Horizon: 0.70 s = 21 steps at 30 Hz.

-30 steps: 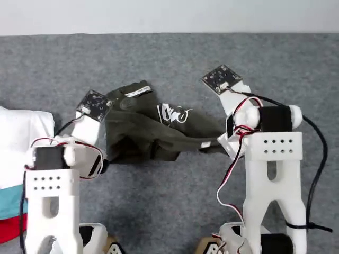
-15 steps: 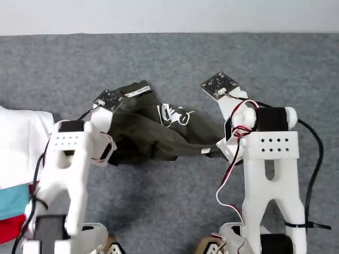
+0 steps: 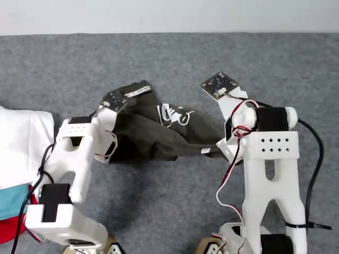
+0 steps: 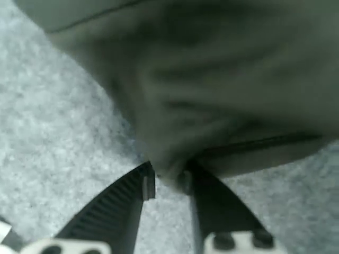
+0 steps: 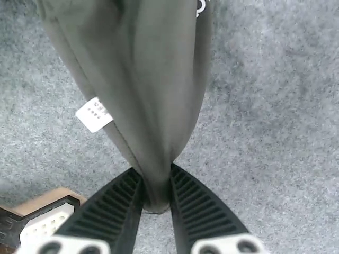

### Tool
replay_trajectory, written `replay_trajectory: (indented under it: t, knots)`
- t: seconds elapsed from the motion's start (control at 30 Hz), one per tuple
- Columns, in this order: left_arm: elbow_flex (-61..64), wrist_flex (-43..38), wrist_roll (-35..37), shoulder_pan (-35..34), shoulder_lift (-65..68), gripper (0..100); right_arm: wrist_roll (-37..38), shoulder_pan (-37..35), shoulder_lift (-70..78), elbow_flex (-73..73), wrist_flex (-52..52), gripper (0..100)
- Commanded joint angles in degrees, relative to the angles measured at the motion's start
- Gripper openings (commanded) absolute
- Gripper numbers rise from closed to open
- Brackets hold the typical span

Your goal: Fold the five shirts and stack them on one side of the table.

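A: Where's the shirt (image 3: 159,129)?
B: Mid-table (image 3: 169,58), dark green, bunched up, stretched btwn the two arms. Print (image 3: 175,114) faces up, neck label (image 3: 136,92) at the far edge.
A: Left gripper (image 4: 167,180) – what's it doing?
B: Jaws nearly together, w/ a fold of the shirt pinched btwn the tips. That's the shirt's left end, just over the grey mat.
A: And the right gripper (image 5: 156,182)?
B: Same deal – clamped tight on the cloth, ribbed pads either side. The fabric runs out of the jaws in one narrow taut fold. White care tag (image 5: 94,115) sticks out of the seam close to the tips.
A: Arms in the high view?
B: Left arm (image 3: 74,169) comes in at an angle, its head over the shirt's left edge. Right arm (image 3: 270,153) sits straighter, head at the shirt's right end, where the cloth narrows to a point.
A: Is the shirt flat anywhere?
B: Not really, it's creased all over, w/ a deep fold across the middle. Can't tell how much of it touches the table.
A: Other shirts?
B: White one (image 3: 21,143) lies flat at the table's left edge, cut by the frame. Teal (image 3: 11,203) and red (image 3: 10,228) cloth show just nearer the arm bases. All well apart from the green one's left end, near the left arm.
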Motion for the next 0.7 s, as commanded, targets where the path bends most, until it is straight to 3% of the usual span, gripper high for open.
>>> replay_trajectory:
  t: [0.0, 0.1, 0.3, 0.53, 0.67]
  knots:
    - [-1.89, 0.97, -0.88, -0.26, 0.0, 4, 0.26, 0.92, -1.89, -0.62, -0.57, 0.9]
    - [-1.89, 4.13, -1.41, -0.35, 0.0, 2, 0.26, 0.92, -1.89, -0.62, -0.57, 0.9]
    - [-1.89, 14.77, -9.67, -2.81, 0.0, 1, 0.26, 2.95, -1.89, -0.7, -1.1, 0.9]
    - [-1.54, 15.91, -11.25, -13.98, -8.7, 1, 0.62, 9.01, -1.54, -0.35, -3.21, 0.9]
    - [-1.45, 18.46, -11.43, -15.21, -14.68, 3, 0.62, 8.57, -1.45, -0.26, -3.21, 0.9]
